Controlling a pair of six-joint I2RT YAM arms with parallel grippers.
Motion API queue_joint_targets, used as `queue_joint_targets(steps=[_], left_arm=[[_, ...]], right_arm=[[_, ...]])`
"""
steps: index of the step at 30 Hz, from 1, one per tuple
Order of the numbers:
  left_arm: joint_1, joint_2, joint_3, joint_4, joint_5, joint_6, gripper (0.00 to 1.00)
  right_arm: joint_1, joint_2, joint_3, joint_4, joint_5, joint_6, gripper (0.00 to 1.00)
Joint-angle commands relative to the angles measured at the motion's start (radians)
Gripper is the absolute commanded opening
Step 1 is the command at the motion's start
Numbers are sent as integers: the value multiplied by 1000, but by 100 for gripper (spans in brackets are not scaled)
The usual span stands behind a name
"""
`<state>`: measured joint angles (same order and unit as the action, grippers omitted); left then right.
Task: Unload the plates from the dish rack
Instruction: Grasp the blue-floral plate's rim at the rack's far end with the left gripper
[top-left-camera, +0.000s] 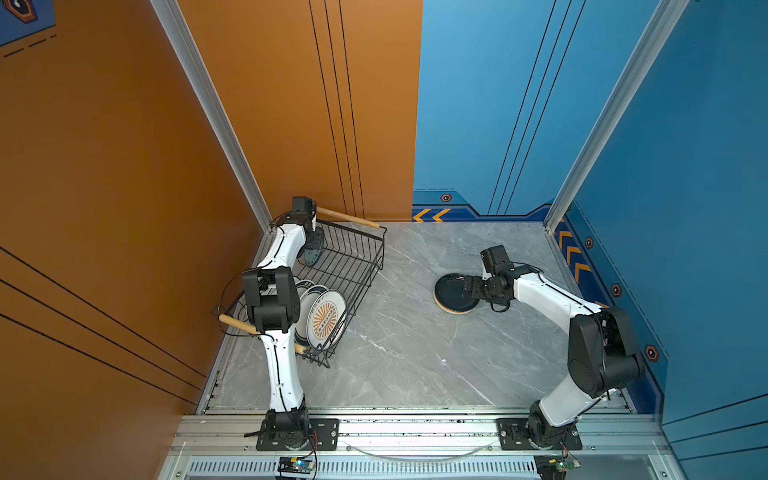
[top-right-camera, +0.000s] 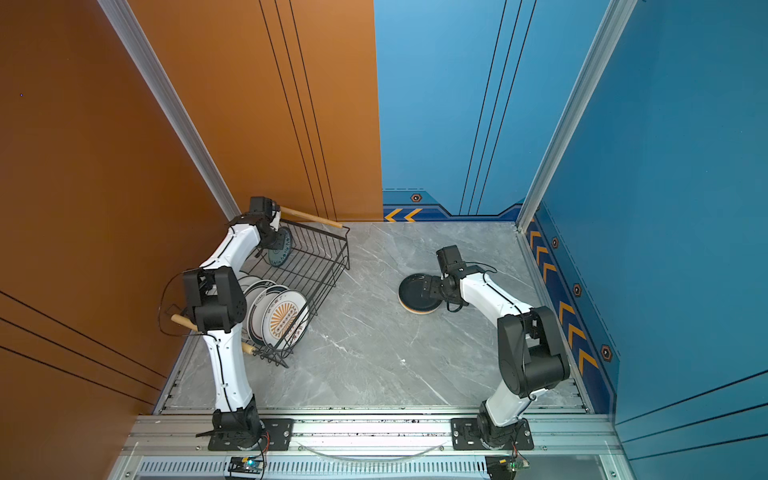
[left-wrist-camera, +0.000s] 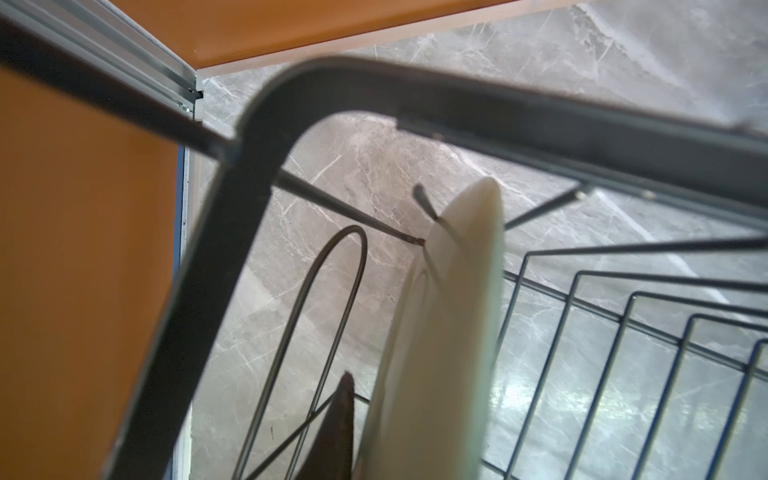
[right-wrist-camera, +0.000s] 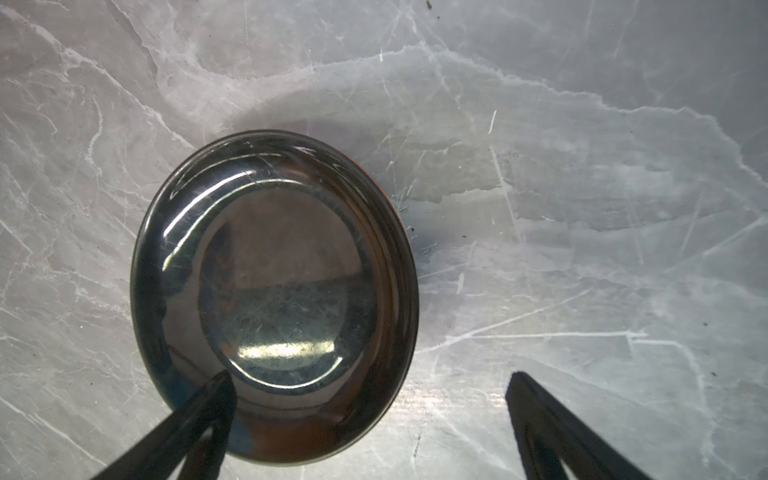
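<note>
Unloading stage: right gripper, jaws spread wide, hovers over the black plate, which lies flat atop a small stack near the middle of the worktop, where unloaded plates collect. Left gripper meets the upright teal plate at the far end of the dish rack, by the left edge; whether it grips cannot be told.

rack rim blurry up close, pale plate chopped off at the edge — can't tell if the left gripper pinches it, rear plates tucked behind the left elbow, orange plate only a sliver
</note>
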<state>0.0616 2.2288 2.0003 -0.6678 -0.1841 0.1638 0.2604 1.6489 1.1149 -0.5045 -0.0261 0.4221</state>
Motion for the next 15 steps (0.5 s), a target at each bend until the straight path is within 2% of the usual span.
queue_joint_targets(steps=[1,8,15], left_arm=[[6,-25,-40,-21,-34,-10,14],[-1,-82,-81,-20,-23,-6,10],[-11,-150,-133,-19,57,-18,6]], right_arm=[[-5,-16,-15,-2,-8,-11,100],[-7,-27,-18,-6,-12,-13,100],[-10,-29,-18,-6,-28,-12,100]])
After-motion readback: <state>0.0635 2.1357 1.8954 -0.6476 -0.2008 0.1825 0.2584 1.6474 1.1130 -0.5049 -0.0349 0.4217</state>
